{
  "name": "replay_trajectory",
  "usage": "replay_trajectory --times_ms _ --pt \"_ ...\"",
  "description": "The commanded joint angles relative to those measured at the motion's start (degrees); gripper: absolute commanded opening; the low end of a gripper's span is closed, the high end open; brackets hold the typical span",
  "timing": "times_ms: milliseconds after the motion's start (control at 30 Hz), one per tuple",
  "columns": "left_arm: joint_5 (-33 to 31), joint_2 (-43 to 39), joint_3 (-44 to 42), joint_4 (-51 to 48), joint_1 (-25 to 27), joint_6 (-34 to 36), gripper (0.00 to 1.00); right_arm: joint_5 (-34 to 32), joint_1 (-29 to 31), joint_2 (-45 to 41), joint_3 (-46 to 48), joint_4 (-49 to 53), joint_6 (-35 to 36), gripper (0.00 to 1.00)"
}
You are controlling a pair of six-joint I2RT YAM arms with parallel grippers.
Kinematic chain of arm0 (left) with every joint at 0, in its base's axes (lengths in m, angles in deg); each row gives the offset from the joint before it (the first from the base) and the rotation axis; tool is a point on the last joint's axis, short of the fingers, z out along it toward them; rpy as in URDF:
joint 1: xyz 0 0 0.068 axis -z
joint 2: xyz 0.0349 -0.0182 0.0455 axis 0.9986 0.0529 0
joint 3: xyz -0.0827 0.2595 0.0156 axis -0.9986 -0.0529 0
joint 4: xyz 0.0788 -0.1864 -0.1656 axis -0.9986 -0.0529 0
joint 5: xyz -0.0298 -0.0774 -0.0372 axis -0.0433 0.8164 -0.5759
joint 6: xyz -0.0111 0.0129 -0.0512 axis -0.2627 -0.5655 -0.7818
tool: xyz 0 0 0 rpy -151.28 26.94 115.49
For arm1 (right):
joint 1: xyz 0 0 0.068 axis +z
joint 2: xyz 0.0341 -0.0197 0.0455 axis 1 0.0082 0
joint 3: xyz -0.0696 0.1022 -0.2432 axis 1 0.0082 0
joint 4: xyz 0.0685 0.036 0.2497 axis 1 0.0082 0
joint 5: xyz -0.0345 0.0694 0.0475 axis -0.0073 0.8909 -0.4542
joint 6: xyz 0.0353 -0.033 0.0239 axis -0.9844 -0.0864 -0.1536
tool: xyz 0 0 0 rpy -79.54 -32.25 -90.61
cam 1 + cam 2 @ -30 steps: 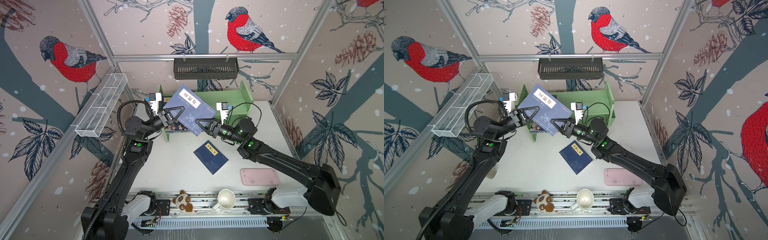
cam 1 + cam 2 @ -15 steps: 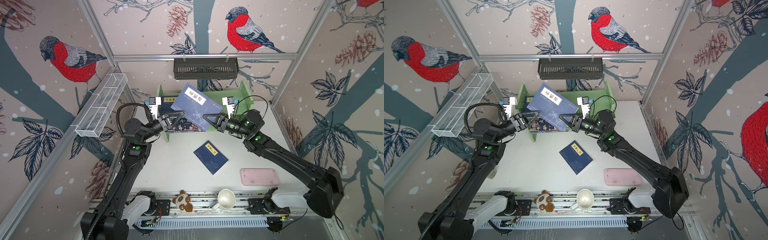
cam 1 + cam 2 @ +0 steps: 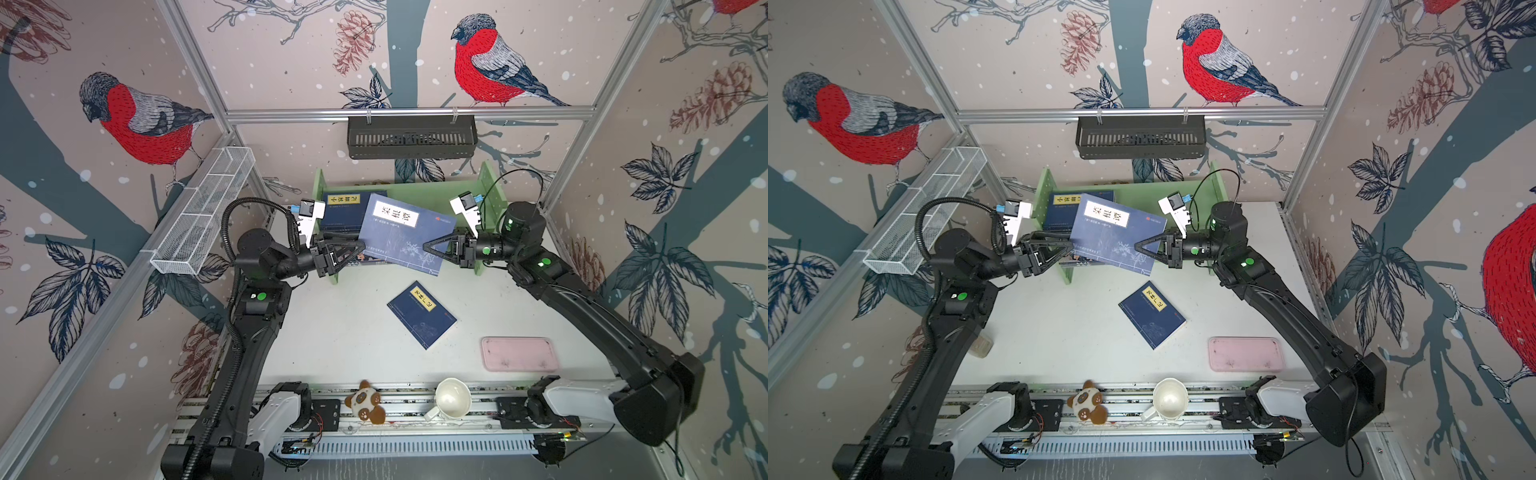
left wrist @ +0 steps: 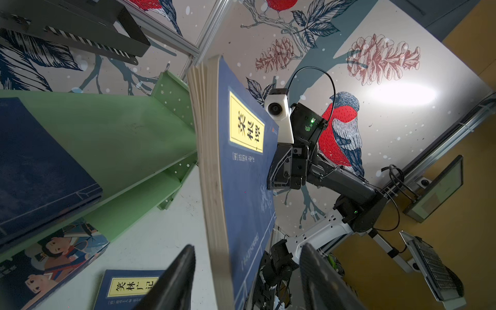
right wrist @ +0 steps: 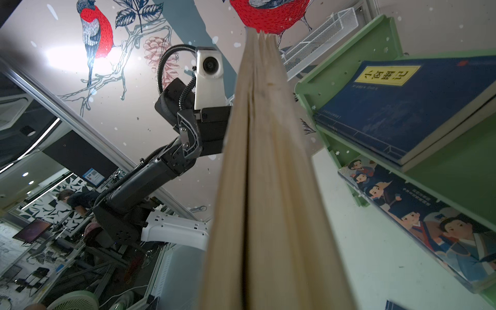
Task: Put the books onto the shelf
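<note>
While the right gripper (image 3: 429, 247) is clamped on a tilted navy book (image 3: 405, 232) before the shelf (image 3: 436, 194), the left gripper (image 3: 362, 248) straddles its opposite edge, jaws spread. Four books in all: another navy book (image 3: 345, 210) on the upper tier, the cartoon book (image 4: 53, 255) below, and a third navy book (image 3: 422, 313) flat on the table (image 3: 332, 332).

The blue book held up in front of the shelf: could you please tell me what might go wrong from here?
1. Only the right gripper clamps the blue book, at one edge; it is tilted and could sag or slip.
2. The open left gripper straddles its opposite edge and might snag it.
3. Pushing it in could knock the navy book lying on the shelf.
</note>
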Motion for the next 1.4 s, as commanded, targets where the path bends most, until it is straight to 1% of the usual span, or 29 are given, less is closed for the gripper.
replay_trajectory --times_ms 0,100,233,300,400,467,500,667,733,800,833,933,1000,1067,1200,1367 --pt "0.4 0.5 2.2 -10.2 -0.2 9.3 0.63 3.8 0.0 -0.6 -0.6 4.8 4.9 0.02" --pt "1.9 0.8 1.7 -9.7 -0.2 8.0 0.64 4.8 0.1 -0.6 -0.3 5.5 5.3 0.02" --pt "4.1 0.7 0.4 -4.1 -0.2 2.8 0.63 5.4 0.7 -0.6 -0.9 5.7 5.6 0.01" --pt "5.1 0.6 -1.9 -0.1 -0.2 -0.7 0.61 5.5 1.3 0.1 -1.8 6.1 6.0 0.02" --pt "6.0 0.6 -3.1 5.8 0.1 -6.2 0.56 5.4 2.3 2.2 -4.2 8.3 7.7 0.01" --pt "6.7 0.8 -3.9 9.7 0.6 -9.4 0.5 5.3 2.9 3.6 -5.7 9.4 8.5 0.01" --pt "6.8 0.8 -4.2 11.4 0.9 -10.4 0.45 5.3 3.1 4.3 -6.5 9.7 8.7 0.02" --pt "6.7 0.7 -4.5 12.1 1.5 -11.5 0.25 5.1 3.9 7.2 -9.4 12.0 10.2 0.01" --pt "6.2 0.7 -4.9 12.2 2.0 -11.5 0.14 5.1 4.3 8.3 -10.6 12.3 10.5 0.01" --pt "5.7 0.7 -5.0 12.3 2.3 -11.6 0.0 4.9 4.6 9.2 -11.8 12.7 10.7 0.02" --pt "5.3 0.8 -5.0 12.4 2.4 -11.6 0.0 4.7 4.7 9.6 -12.2 12.7 10.7 0.05" --pt "3.3 0.7 -4.5 13.6 2.4 -11.9 0.0 3.4 4.7 10.4 -12.9 11.7 9.6 0.24" --pt "1.9 0.5 -3.5 14.2 2.4 -11.8 0.0 2.9 4.1 10.0 -11.7 9.0 7.3 0.45" --pt "0.4 0.7 -1.7 14.3 2.2 -11.7 0.0 2.3 3.1 8.6 -8.9 4.4 3.9 0.49" --pt "-2.7 1.9 -0.3 13.3 2.0 -12.7 0.0 1.3 1.8 5.2 -2.6 -5.8 -3.4 0.51" --pt "-4.8 2.3 -0.3 13.4 1.8 -13.6 0.0 -0.6 2.0 3.5 0.0 -8.9 -6.3 0.49"
